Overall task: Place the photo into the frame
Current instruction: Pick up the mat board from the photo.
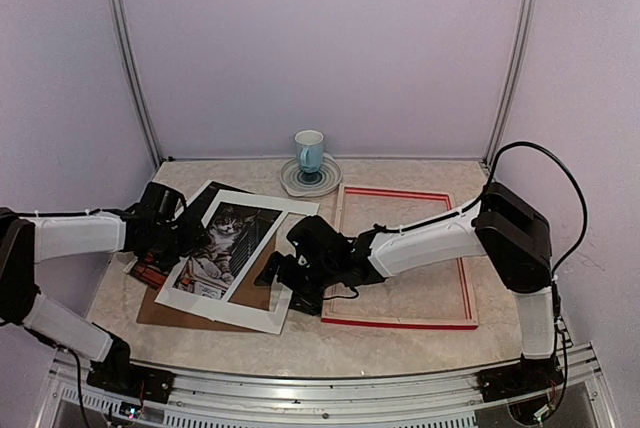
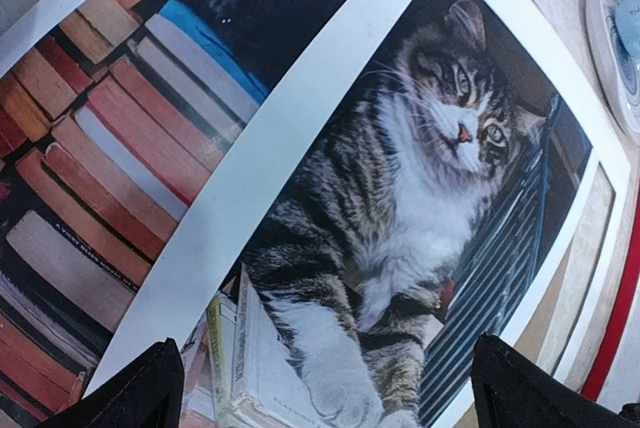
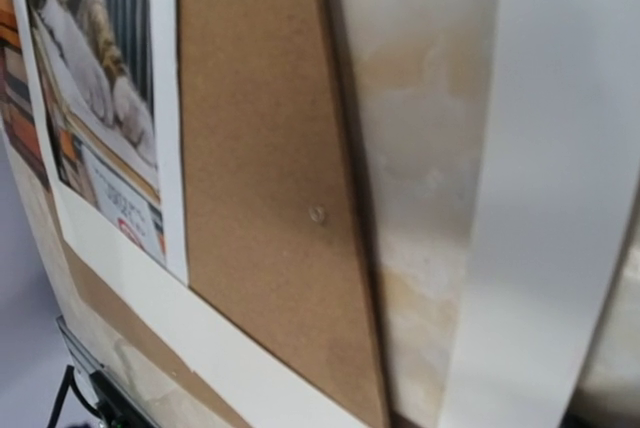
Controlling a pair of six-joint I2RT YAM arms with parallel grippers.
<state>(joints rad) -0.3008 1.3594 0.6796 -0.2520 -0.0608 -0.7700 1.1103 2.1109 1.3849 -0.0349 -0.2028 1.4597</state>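
Photo [image 1: 228, 238] beneath white mat [image 1: 250, 313], atop brown backing board [image 1: 170, 310], frame [image 1: 400, 322] flat alongside, left gripper [image 1: 188, 233] and right gripper [image 1: 275, 273] spread wide, empty

No readable text, small print on the photo [image 3: 100, 98] (too blurred)

The mat board [image 1: 228, 309] hides part of the photo [image 1: 228, 238].
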